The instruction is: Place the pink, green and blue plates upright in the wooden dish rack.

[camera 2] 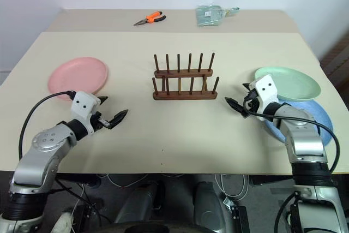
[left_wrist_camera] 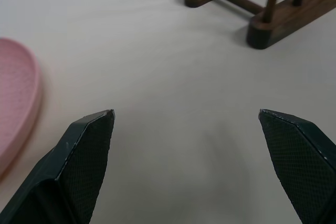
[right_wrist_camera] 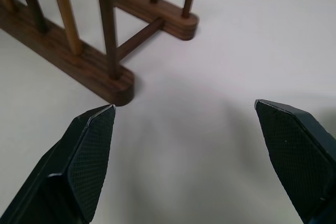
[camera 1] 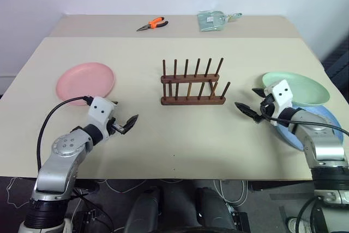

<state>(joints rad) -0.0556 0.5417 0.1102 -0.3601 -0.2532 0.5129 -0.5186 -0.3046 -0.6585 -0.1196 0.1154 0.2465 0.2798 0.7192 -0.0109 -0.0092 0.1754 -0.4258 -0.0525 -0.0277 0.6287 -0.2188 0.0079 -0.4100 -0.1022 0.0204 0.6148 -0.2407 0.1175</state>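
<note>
In the left eye view, the wooden dish rack (camera 1: 192, 83) stands empty at the centre of the table (camera 1: 163, 145). The pink plate (camera 1: 85, 79) lies flat at middle left, and the green plate (camera 1: 296, 87) lies at middle right, overlapping the blue plate (camera 1: 311, 129) beneath it. The left gripper (camera 1: 126, 124) hovers just right of the pink plate; the right gripper (camera 1: 252, 103) hovers just left of the green one. Pliers (camera 1: 152, 24) and a clear bag (camera 1: 213, 20) sit at the top.

In the left wrist view, the fingers (left_wrist_camera: 84, 156) are spread wide and empty, the pink rim at the left edge.

In the right wrist view, the fingers (right_wrist_camera: 86, 161) are likewise wide apart and hold nothing, the rack's end ahead.

No plate is racked yet, so I judge the first pick is still ahead. Next, a gripper must catch a plate's rim and tip it upright.
</note>
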